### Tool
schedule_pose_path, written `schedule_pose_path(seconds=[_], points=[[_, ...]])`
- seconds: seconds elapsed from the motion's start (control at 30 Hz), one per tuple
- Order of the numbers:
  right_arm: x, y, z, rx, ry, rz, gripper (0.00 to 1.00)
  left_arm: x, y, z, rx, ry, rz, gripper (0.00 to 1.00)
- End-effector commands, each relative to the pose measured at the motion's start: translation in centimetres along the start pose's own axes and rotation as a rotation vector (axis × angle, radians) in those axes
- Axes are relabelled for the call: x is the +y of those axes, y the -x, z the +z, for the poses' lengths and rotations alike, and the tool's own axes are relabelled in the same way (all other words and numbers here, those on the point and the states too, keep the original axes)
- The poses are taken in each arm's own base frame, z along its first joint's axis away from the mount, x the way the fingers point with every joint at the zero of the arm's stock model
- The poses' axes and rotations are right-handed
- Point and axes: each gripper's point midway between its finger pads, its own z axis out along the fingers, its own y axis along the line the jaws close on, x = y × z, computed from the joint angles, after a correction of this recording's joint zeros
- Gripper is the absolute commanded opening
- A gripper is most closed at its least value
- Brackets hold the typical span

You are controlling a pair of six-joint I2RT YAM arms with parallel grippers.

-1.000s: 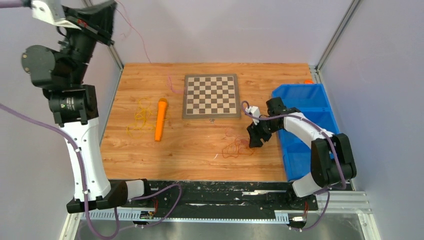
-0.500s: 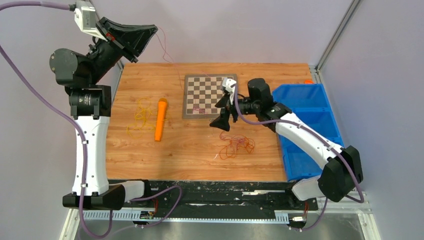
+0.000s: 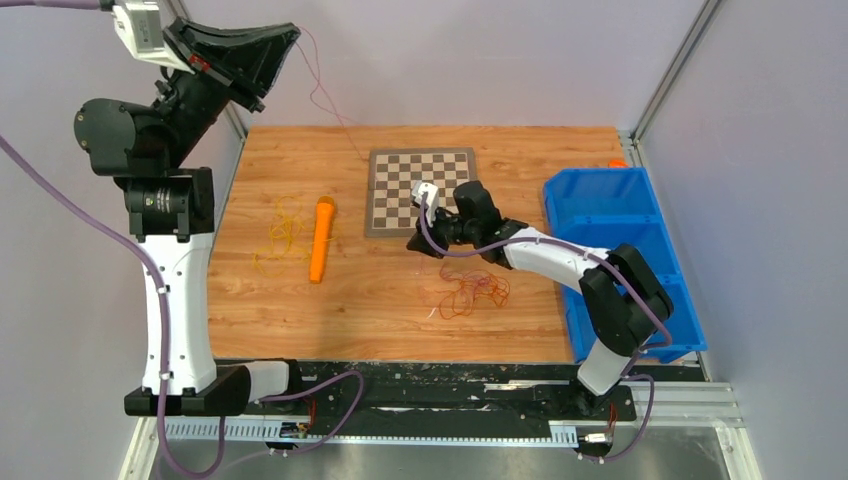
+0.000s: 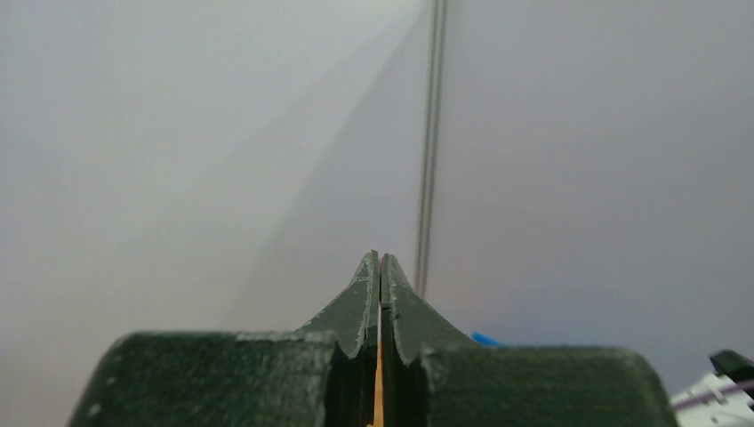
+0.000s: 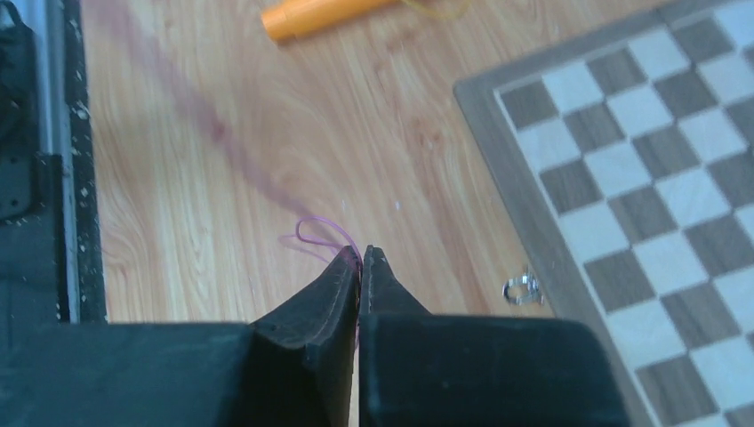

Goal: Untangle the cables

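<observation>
Top external: wooden bench with both arms over it, chessboard at the far middle, blue bin along the right edge.
Left claw: raised high over the far-left corner; jaws pressed together in the left wrist view, gripping the upper end of the pink cable.
Pink cable: very thin, hanging from the left claw and slanting down toward the far-left corner of the chessboard; lower run too fine to follow from above.
Right claw: low over the bench, just off the near-left corner of the chessboard; jaws closed in the right wrist view, pinching a small loop of the pink cable at the tips.
Yellow cables: loose loops lying on the left part of the bench, just left of the orange cylinder.
Reddish cables: tangled heap on the wood, nearer than the right claw, apart from the yellow ones.
Small metal ring: on the wood beside the chessboard edge.
</observation>
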Motion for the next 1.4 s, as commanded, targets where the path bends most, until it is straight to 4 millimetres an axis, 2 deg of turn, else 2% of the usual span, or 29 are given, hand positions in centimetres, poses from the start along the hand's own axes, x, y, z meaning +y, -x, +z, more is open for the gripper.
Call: schedule_pose_path(seconds=[0.0, 0.13, 0.2, 0.3, 0.33, 0.37, 0.4, 0.43, 0.53, 0.6, 0.67, 0.73, 0.77, 0.8, 0.83, 0.87, 0.9, 0.93, 0.97, 1.0, 1.03, 1.07, 1.13, 1.2, 1.23, 1.27, 1.3, 1.33, 1.37], points=[[-1.5, -4.3, -1.7, 0.087, -0.060, 0.028, 0.03, 3.0, 5.4, -0.8, -0.145, 0.237, 0.168, 0.00], [-1.5, -7.9, -3.7, 0.173, -0.067, 0.089, 0.07, 5.8, 9.4, -2.1, -0.242, 0.444, 0.308, 0.00], [-1.1, -8.8, -4.5, 0.203, -0.061, 0.102, 0.09, 5.8, 11.5, -2.4, -0.287, 0.472, 0.353, 0.00], [-0.6, -8.2, -5.1, 0.194, -0.047, 0.096, 0.02, 6.1, 10.5, -1.7, -0.246, 0.438, 0.319, 0.00], [-0.5, -7.3, -5.3, 0.178, -0.041, 0.082, 0.00, 6.3, 9.2, -1.4, -0.211, 0.415, 0.298, 0.00], [-0.4, -6.4, -5.5, 0.162, -0.038, 0.068, 0.00, 6.0, 8.8, -1.6, -0.202, 0.404, 0.288, 0.00], [-0.4, -5.8, -5.7, 0.152, -0.038, 0.054, 0.00, 6.9, 7.4, -1.7, -0.172, 0.417, 0.269, 0.00], [-0.4, -5.4, -5.8, 0.149, -0.035, 0.042, 0.00, 6.8, 7.4, -2.1, -0.168, 0.434, 0.279, 0.00], [-0.4, -5.6, -6.7, 0.165, -0.038, 0.023, 0.00, 8.6, 6.8, -3.6, -0.139, 0.535, 0.334, 0.00], [-0.6, -5.8, -7.6, 0.170, -0.041, 0.032, 0.00, 9.4, 5.6, -4.4, -0.083, 0.571, 0.375, 0.00], [-0.6, -4.7, -8.7, 0.149, -0.037, 0.045, 0.00, 10.4, 2.9, -5.6, 0.011, 0.610, 0.373, 0.00], [-0.2, -2.6, -9.7, 0.108, -0.028, 0.023, 0.00, 11.0, -2.3, -7.2, 0.189, 0.598, 0.336, 0.00], [0.3, -1.5, -10.1, 0.084, -0.016, -0.001, 0.00, 10.4, -5.9, -8.1, 0.309, 0.545, 0.274, 0.00], [0.9, -0.5, -10.6, 0.059, 0.000, -0.023, 0.00, 10.5, -9.9, -9.7, 0.418, 0.513, 0.254, 0.00], [1.5, 0.2, -11.0, 0.037, 0.018, -0.046, 0.00, 10.0, -15.8, -11.9, 0.566, 0.455, 0.154, 0.00], [2.0, 0.7, -11.2, 0.019, 0.038, -0.065, 0.00, 9.3, -17.6, -13.4, 0.629, 0.420, 0.181, 0.00], [2.5, 1.0, -11.4, 0.009, 0.053, -0.080, 0.00, 9.4, -22.7, -16.5, 0.754, 0.425, 0.104, 0.00], [2.8, 1.1, -11.5, 0.004, 0.067, -0.093, 0.00, 9.3, -24.0, -18.0, 0.806, 0.417, 0.147, 0.00], [3.0, 1.1, -11.5, 0.007, 0.076, -0.103, 0.00, 9.6, -27.7, -21.0, 0.897, 0.444, 0.106, 0.00], [3.4, 1.0, -11.5, 0.013, 0.088, -0.109, 0.00, 9.4, -28.7, -22.1, 0.934, 0.409, 0.148, 0.00], [3.6, 0.8, -11.4, 0.023, 0.102, -0.116, 0.00, 8.6, -31.3, -23.8, 0.987, 0.367, 0.112, 0.00], [4.0, 0.6, -11.3, 0.035, 0.120, -0.117, 0.00, 8.0, -32.2, -24.5, 1.007, 0.313, 0.142, 0.00], [4.6, 0.5, -11.0, 0.051, 0.157, -0.118, 0.00, 6.3, -35.2, -26.3, 1.056, 0.227, 0.083, 0.00], [5.5, 0.5, -10.7, 0.065, 0.193, -0.128, 0.00, 5.2, -37.4, -27.7, 1.106, 0.170, 0.019, 0.24], [5.7, 0.5, -10.6, 0.067, 0.206, -0.136, 0.00, 4.7, -37.4, -27.3, 1.093, 0.130, -0.004, 0.52], [6.0, 0.6, -10.5, 0.067, 0.220, -0.147, 0.00, 4.2, -37.6, -27.2, 1.093, 0.100, -0.035, 0.60], [6.4, 0.7, -10.4, 0.064, 0.232, -0.159, 0.00, 3.2, -36.9, -25.6, 1.030, 0.030, -0.059, 0.71], [6.6, 0.8, -10.4, 0.059, 0.243, -0.173, 0.00, 2.9, -36.3, -24.4, 0.980, -0.010, -0.050, 0.76], [7.0, 0.8, -10.4, 0.057, 0.257, -0.187, 0.00, 1.3, -35.8, -22.9, 0.917, -0.090, -0.060, 0.82]])
